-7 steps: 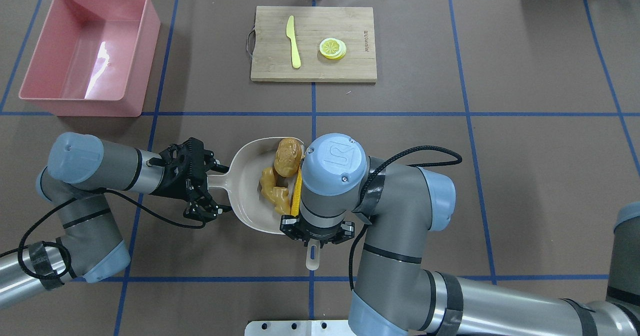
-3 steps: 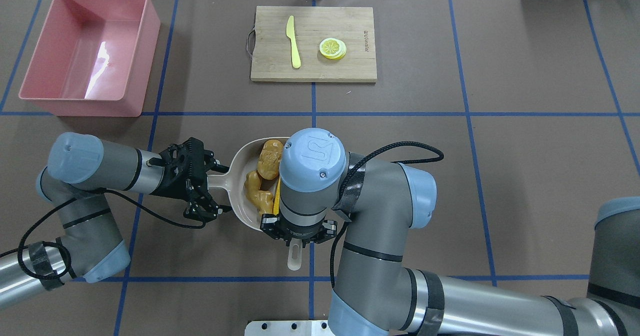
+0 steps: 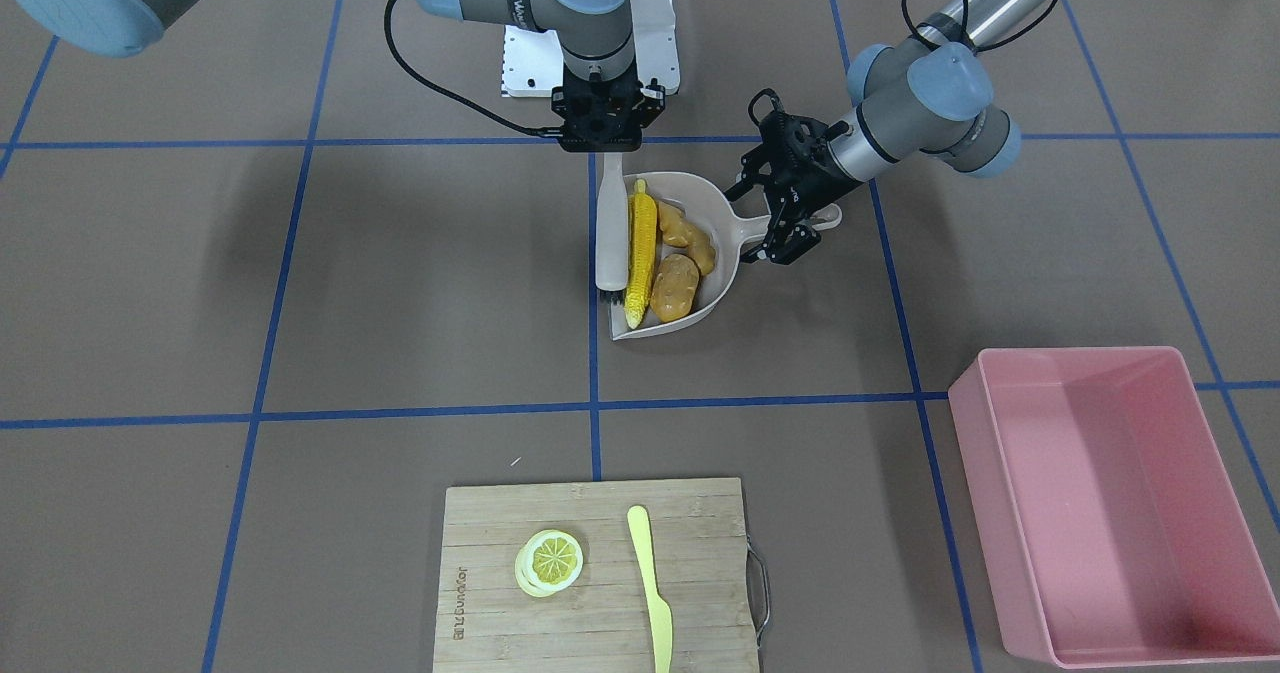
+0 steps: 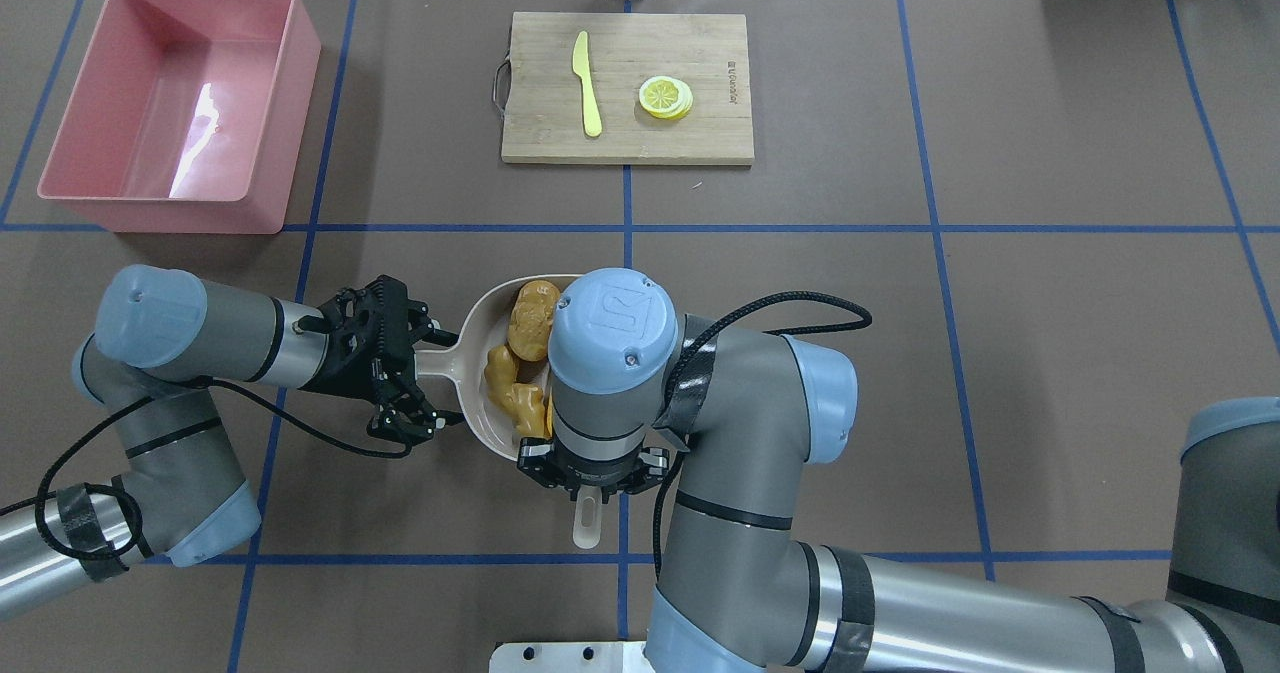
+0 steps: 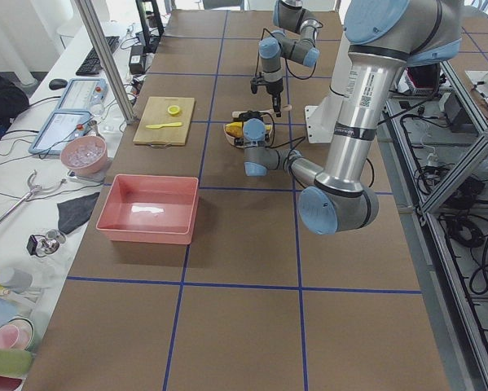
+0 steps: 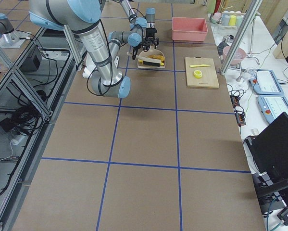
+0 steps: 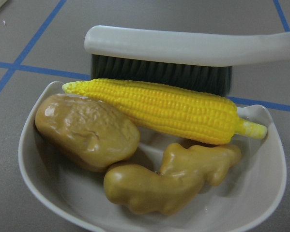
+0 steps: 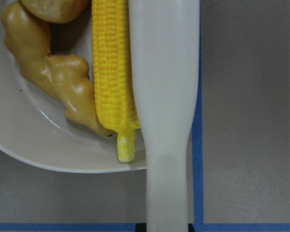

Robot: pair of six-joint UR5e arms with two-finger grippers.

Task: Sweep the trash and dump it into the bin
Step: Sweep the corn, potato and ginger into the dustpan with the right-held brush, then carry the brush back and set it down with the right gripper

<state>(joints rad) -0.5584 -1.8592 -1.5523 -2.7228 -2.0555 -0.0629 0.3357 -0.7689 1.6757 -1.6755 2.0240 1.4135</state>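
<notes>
Shifted: brush, clamped in my right claw, leftward; corn, potato, ginger sit inside dustpan.
Open: my left claw, around dustpan handle.
Next: bin, likely.

The corn cob is bright yellow with neat rows of kernels, paler at its stub; the potato is a glossy, mottled brown; the ginger root is smooth tan; the dustpan is pale beige; the brush has an off-white back and black bristles; the bin is plain pink; the table is brown, crossed by a grid of blue tape; the cutting board shows light wood grain; the knife is pale yellow; the lemon slice is yellow with a whitish rim; the left gripper and right gripper are black; the left arm and right arm are grey with light blue caps.
</notes>
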